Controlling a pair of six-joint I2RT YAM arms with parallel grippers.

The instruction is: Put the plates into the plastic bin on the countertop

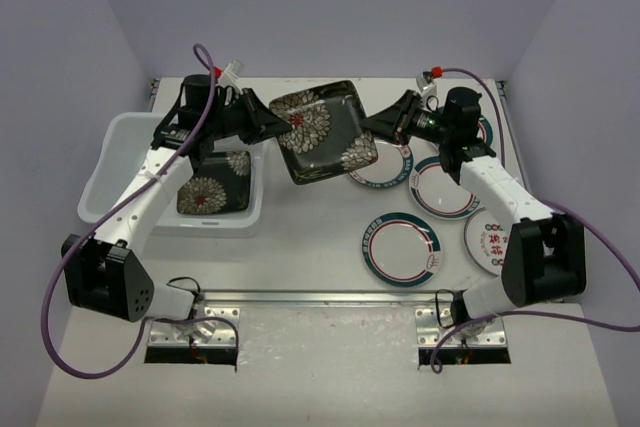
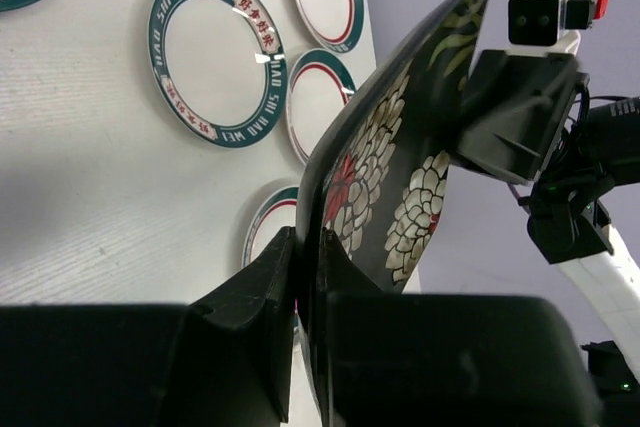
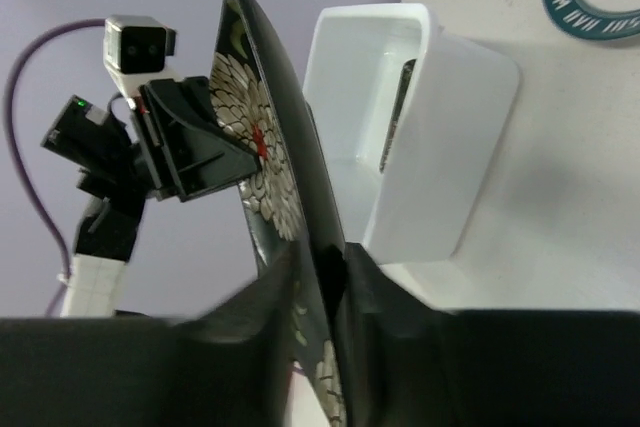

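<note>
The square black plate with white flowers (image 1: 318, 137) is hanging tilted in the air, just right of the white translucent plastic bin (image 1: 125, 142) and above the off-white countertop (image 1: 300, 247). The left gripper (image 1: 272, 126) is clamping the rim nearest the bin. The right gripper (image 1: 371, 129) is straddling the opposite rim, though I cannot tell whether it is pinching or slack. The plate is looking stiff, glossy and breakable, probably slippery, so it is calling for a deep pinch over the rim.
</note>
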